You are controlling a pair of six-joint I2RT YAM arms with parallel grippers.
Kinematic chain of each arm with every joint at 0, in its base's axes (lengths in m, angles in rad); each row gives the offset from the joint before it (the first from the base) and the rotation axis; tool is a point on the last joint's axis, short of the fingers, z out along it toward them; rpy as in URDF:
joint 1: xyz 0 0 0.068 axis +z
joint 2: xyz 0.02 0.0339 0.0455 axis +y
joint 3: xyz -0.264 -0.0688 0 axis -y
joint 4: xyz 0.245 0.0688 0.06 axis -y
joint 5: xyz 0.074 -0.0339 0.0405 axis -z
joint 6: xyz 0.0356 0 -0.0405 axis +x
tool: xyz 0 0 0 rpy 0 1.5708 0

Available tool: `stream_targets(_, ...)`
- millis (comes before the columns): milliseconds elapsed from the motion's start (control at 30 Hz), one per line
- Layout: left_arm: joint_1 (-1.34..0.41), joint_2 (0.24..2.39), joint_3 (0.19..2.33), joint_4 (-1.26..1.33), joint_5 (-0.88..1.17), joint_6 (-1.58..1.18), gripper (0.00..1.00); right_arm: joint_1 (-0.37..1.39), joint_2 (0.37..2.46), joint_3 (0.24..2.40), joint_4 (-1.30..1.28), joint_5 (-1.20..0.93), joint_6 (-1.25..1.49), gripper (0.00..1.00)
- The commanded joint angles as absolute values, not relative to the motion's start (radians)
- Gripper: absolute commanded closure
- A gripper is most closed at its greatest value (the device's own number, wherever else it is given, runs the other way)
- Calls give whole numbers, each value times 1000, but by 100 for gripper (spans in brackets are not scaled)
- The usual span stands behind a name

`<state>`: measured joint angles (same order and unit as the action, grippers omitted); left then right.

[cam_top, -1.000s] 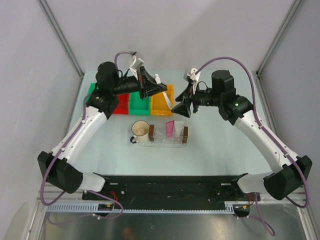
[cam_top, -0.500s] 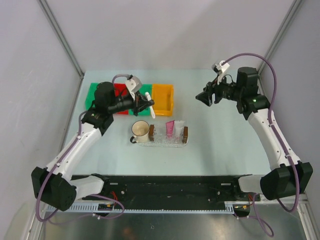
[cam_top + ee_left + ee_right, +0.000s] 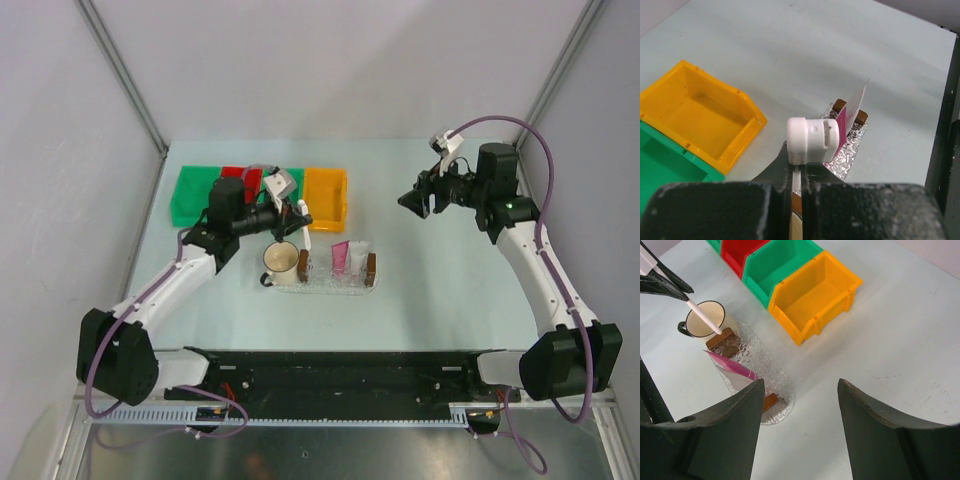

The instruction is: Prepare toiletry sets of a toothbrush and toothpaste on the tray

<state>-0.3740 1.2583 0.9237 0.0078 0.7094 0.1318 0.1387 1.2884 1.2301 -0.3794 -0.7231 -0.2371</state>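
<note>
White toothbrush point(image 3: 305, 230), I count one. My left claw point(image 3: 297, 212) is clamped fully closed on its handle, and the tip points down between the cup point(image 3: 281, 262) and the left end of the tray point(image 3: 322, 272). The tray sits mid-bench, with one pink toothpaste point(image 3: 341, 257) standing in it. Right claw point(image 3: 412, 200) is about half open and empty, above the bench's right side. Four bins toward the far-left corner: two green bins point(image 3: 196, 192), one red bin point(image 3: 238, 176), one orange bin point(image 3: 325, 198).
</note>
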Motion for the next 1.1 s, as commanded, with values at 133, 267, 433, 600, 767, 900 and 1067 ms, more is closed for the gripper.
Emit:
stream_targets(133,-413,1308,897,150,721,150,100,129,1275,1210,-337,-755,-250,35)
stream_targets(267,-426,1316,887,166,719,146,100,127,1276,1207,-337,-756,-253,35)
stream_targets(433,-436,1325,862,186,715,143,100,126,1276,1203,-337,-762,-256,36)
stream_targets(600,-452,1339,841,202,716,144,100,126,1275,1201,-337,-764,-258,35)
stream_targets(767,-465,1345,831,212,707,150,100,124,1276,1197,-337,-767,-258,35)
stream_targets(900,-471,1353,824,219,699,160,100,124,1273,1198,-341,-772,-259,35)
stream_targets(1067,-476,1365,812,235,689,173,100,124,1275,1197,-342,-775,-261,35)
